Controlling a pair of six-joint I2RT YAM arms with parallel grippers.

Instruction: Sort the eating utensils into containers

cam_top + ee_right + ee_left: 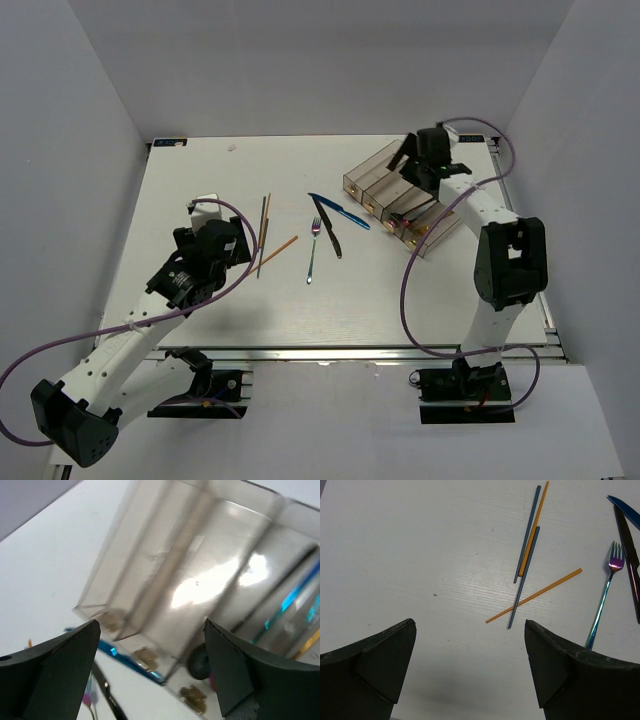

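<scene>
Chopsticks [534,530], fork [602,605] and knives [328,226] lie loose on the worktop [395,545], containers [385,185] at 2 o'clock. Left fingers [380,660] gape empty, chopsticks at 1 o'clock, holding still high over the worktop. Right fingers [55,665] gape empty over the containers.

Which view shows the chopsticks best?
Left wrist: the chopsticks lie close and sharp, two grey, two orange, one orange crossing a grey. Top external shows them whole but tiny. Right wrist shows none clearly.
</scene>
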